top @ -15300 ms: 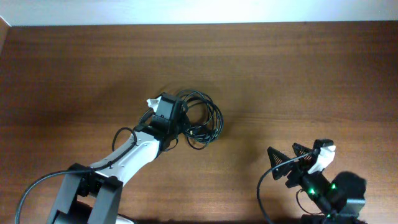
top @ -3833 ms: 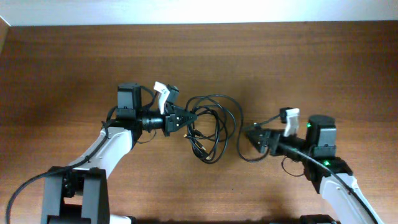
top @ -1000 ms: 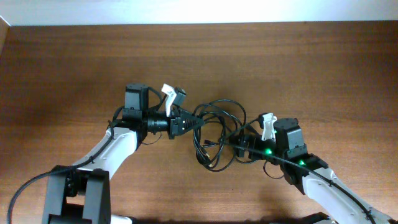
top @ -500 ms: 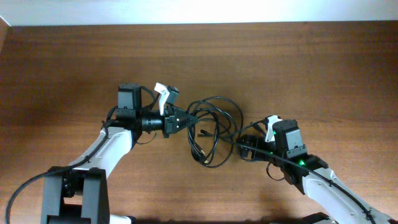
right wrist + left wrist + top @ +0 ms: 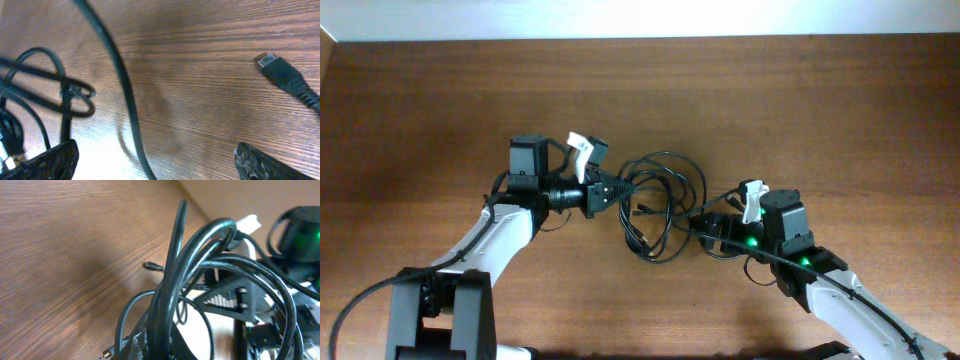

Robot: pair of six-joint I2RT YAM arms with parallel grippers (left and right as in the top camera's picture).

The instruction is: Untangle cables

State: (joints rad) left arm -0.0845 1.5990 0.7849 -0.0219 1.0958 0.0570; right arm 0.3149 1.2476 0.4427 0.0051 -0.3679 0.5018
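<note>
The cables (image 5: 665, 205) lie as a tangled bundle of thin black loops at the table's middle. My left gripper (image 5: 612, 190) is at the bundle's left side and is shut on several strands. In the left wrist view these strands (image 5: 172, 295) rise from the jaws (image 5: 165, 347), with a metallic-tipped plug (image 5: 109, 353) beside them. My right gripper (image 5: 703, 228) is at the bundle's right edge, open. In the right wrist view one strand (image 5: 120, 75) runs between its spread fingers (image 5: 155, 157) without being gripped. A black plug (image 5: 282, 75) lies on the wood to the right.
The brown wooden table (image 5: 820, 110) stretches round the bundle. A pale wall strip (image 5: 640, 15) runs along the far edge. Thicker black wires hang on both arms (image 5: 500, 235). The right arm shows green lights (image 5: 752, 240).
Over the last second my left gripper drew the held strands slightly left. My right gripper backed off a little, then came left again to the bundle's edge, staying open.
</note>
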